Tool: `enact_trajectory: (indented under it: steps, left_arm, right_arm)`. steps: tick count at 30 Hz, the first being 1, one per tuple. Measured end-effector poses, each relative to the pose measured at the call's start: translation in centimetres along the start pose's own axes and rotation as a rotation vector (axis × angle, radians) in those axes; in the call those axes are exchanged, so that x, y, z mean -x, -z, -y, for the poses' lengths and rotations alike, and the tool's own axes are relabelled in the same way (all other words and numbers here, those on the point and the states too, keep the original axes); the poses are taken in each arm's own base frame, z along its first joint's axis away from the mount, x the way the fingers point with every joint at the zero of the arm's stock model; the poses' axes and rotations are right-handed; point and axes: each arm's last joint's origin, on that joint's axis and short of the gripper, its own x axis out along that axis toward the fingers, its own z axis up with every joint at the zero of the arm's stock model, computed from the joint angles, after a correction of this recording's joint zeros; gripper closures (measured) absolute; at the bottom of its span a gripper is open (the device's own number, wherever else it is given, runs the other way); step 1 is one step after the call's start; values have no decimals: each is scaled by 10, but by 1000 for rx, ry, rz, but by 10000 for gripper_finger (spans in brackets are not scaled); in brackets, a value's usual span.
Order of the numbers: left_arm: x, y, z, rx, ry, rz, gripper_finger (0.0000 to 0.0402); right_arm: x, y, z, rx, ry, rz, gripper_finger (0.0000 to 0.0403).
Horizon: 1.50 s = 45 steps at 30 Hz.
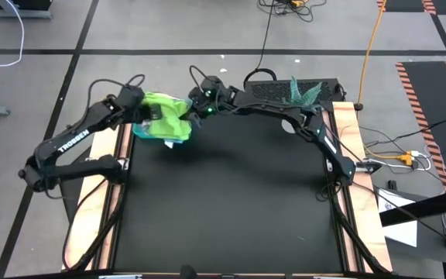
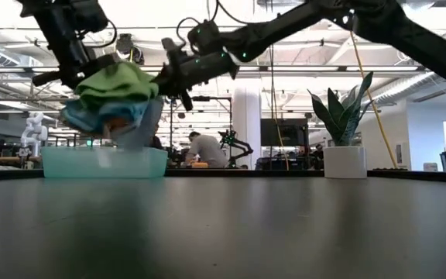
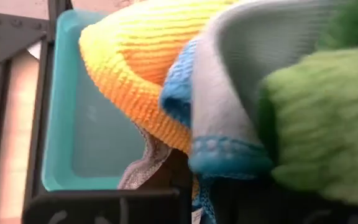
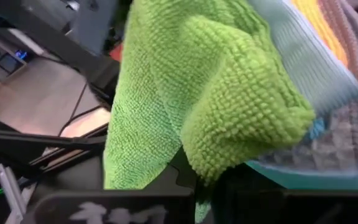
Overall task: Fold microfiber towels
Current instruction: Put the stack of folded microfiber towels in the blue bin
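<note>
A bundle of microfiber towels [image 1: 165, 116] hangs in the air at the table's far left, green on top, with pale blue, bright blue, yellow-orange and grey layers below [image 2: 114, 97]. My left gripper [image 1: 140, 111] is shut on its left side and my right gripper [image 1: 194, 105] is shut on its right side. A teal tray [image 2: 103, 163] stands on the table right under the bundle, and the left wrist view shows its bare floor [image 3: 86, 124]. My left gripper holds the bundle's left side, slanting down from the table's left. Several layers, yellow-orange [image 3: 142, 74], blue-edged [image 3: 222, 149] and green, bulge in front of the fingers and hide the place of contact. The bundle is lifted clear above the tray. My right gripper holds the bundle's right side, coming nearly level from the table's right. A thick green fold [image 4: 241, 124] sits right over the fingers and hides the pinch, with pale blue and grey layers [image 4: 328, 87] beside it. The cloth sags slack below, clear of the tray.
A potted plant [image 1: 304, 91] in a white pot [image 2: 343, 161] stands at the far right of the black table top [image 1: 231, 201]. Wooden side rails [image 1: 355, 147] run along both sides. Behind the table is an open room with a person at a bench [image 2: 205, 151].
</note>
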Motion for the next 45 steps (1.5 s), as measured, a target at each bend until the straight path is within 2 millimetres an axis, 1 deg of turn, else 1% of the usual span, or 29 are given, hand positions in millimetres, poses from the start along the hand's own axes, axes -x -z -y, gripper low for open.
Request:
enact_trajectory:
  steps: [4, 7, 10, 12, 15, 18, 19, 21, 23, 28, 31, 33, 35, 38, 42, 45]
  left_arm:
    - [-10, -14, -13, 7, -43, -2, 377]
    - [-18, -22, -22, 30, -84, -14, 377]
    - [-24, -20, -24, 3, -142, -46, 377]
    - [-31, -19, -23, -9, -193, -63, 377]
    - [-40, -18, -22, -6, -275, -66, 377]
    - [-48, -15, -21, -19, -344, -76, 376]
    - [-48, -14, -20, -26, -360, -68, 368]
    - [-51, -13, -18, -33, -398, -55, 339]
    - [-54, -12, -18, -36, -440, -39, 301]
    - [-62, -11, -16, -31, -525, -2, 208]
    - [-66, -10, -14, -37, -561, 12, 168]
    - [-66, -9, -14, -48, -572, 12, 151]
    - [-66, -8, -14, -58, -570, 5, 142]
    - [-59, -8, -15, -90, -539, -18, 140]
    - [-41, -9, -19, -154, -497, 2, 145]
    - [-24, -11, -21, -173, -445, 46, 151]
  right_arm:
    - [-8, 9, 21, -34, 22, 3, 399]
    - [-12, 12, 38, -58, 28, 46, 399]
    - [-15, 15, 55, -103, 29, 82, 399]
    - [-17, 19, 63, -119, 41, 80, 399]
    - [-22, 26, 70, -136, 50, 67, 399]
    - [-28, 33, 71, -135, 47, 54, 397]
    - [-29, 34, 70, -133, 50, 50, 390]
    - [-32, 36, 67, -99, 73, 49, 365]
    - [-33, 36, 65, -78, 96, 57, 331]
    - [-32, 36, 69, -96, 170, 72, 254]
    - [-31, 38, 70, -61, 181, 53, 223]
    - [-29, 38, 71, -51, 188, 37, 209]
    - [-28, 37, 71, -37, 191, 25, 202]
    - [-20, 31, 68, -17, 197, 14, 201]
    - [1, 11, 54, 60, 208, 16, 207]
    - [18, -4, 40, 55, 203, 12, 210]
